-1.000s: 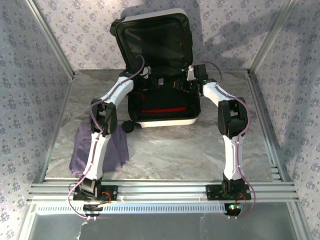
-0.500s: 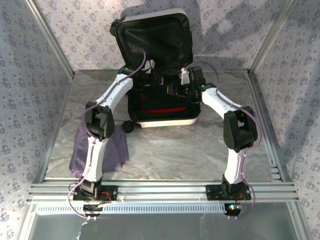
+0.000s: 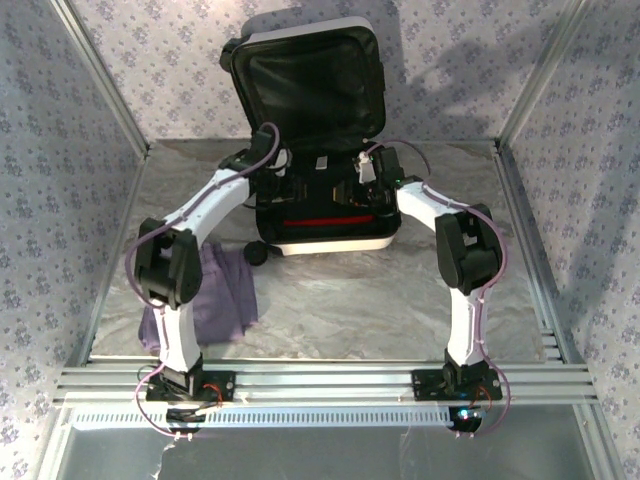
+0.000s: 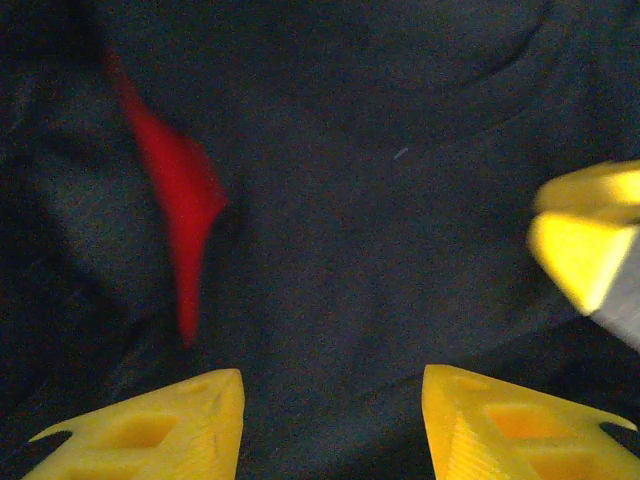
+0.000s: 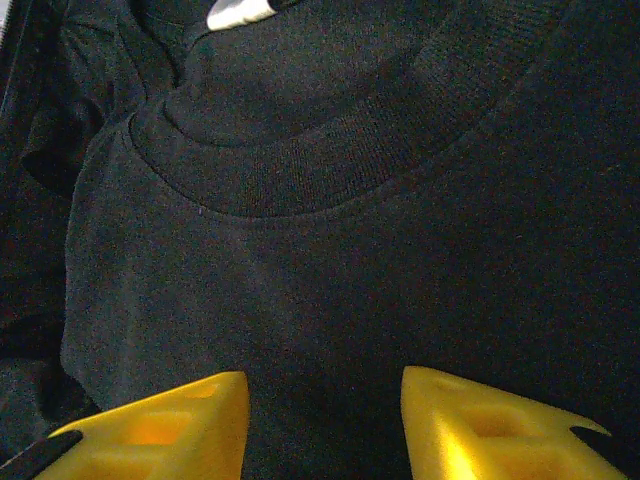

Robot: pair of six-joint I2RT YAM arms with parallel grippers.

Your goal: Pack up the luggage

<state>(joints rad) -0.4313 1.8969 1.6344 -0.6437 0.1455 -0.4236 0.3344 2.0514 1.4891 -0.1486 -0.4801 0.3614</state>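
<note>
Luggage (image 3: pixel 330 243) at the far middle of the table (image 3: pixel 400 300), lying open. Base flat on the surface, open side up, long axis running left to right. Lid (image 3: pixel 310 90) hinged along the far edge and standing nearly upright against the back wall, its black lining facing the arms. One black wheel (image 3: pixel 257 253) at the near-left corner, down on the table.

Inside the base: a black garment (image 5: pixel 330 260) spread across the compartment, with a ribbed collar (image 5: pixel 300 175) and a white label (image 5: pixel 240 10) in the right wrist view. Also a red band (image 3: pixel 325 218) running left to right near the front wall.

Left gripper (image 4: pixel 330 378) down in the base from the left side, jaws parted, nothing pinched between them, dark fabric just beneath. Right gripper (image 5: pixel 325 378) in from the right side, jaws likewise apart over the garment below the collar, gripping nothing.

Purple cloth (image 3: pixel 225 300) crumpled on the table beside the left arm, close to the wheel, outside the luggage.

Grey marbled tabletop. Walls (image 3: pixel 80 100) papered in a small floral print. Aluminium frame (image 3: pixel 320 380) along the near edge and up the corners.
</note>
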